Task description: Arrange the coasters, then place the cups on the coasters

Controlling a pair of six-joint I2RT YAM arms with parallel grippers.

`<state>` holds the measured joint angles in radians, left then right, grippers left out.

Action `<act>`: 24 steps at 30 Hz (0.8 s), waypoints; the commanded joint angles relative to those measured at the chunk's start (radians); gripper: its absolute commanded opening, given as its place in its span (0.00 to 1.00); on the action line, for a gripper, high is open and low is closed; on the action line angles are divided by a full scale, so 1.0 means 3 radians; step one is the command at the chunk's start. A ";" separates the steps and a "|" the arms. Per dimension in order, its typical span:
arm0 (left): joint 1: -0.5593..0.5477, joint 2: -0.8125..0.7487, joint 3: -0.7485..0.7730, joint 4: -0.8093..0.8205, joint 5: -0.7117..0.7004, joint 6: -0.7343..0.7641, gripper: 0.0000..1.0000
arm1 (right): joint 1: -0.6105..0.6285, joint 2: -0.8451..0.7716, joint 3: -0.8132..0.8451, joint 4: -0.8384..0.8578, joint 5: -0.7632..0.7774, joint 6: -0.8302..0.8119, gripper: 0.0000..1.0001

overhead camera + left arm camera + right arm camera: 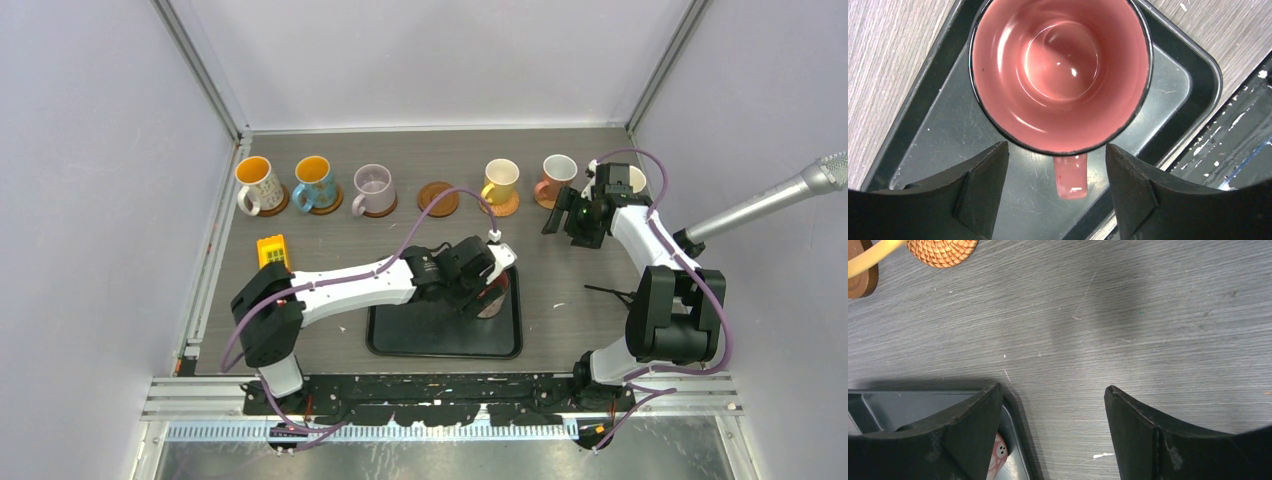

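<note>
The pink mug (1060, 75) looks hard, glossy and fragile. The left tool (1056, 146), released, flanks its handle (1070, 177), probably the best hold; the right tool (1053, 388) is released too.

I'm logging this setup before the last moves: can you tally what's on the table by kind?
Mugs: 7 (one half hidden at the far right)
Coasters: 6 in view
Black tray: 1
Yellow toy block: 1
Total: 15
</note>
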<state>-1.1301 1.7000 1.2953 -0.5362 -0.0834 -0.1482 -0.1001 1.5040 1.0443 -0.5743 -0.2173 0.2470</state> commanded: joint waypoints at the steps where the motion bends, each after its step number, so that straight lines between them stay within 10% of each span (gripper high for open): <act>1: 0.0019 0.0080 0.0037 0.0224 -0.0110 0.0010 0.69 | -0.0009 -0.0080 0.0023 0.0099 -0.0068 0.0053 0.78; 15: 0.0177 -0.0365 -0.0447 0.0636 -0.0082 0.0097 0.01 | -0.0009 -0.0185 0.0095 -0.0075 -0.0181 0.0055 0.77; 24: 0.0388 -0.0872 -0.0642 0.0835 -0.0038 0.0223 0.00 | 0.0001 -0.0368 0.0195 -0.0277 -0.0476 -0.0007 0.74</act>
<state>-1.0496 1.5585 1.0901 -0.4084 -0.0925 -0.1059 -0.1001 1.4555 1.0542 -0.6365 -0.3073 0.2535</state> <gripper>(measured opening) 0.245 0.745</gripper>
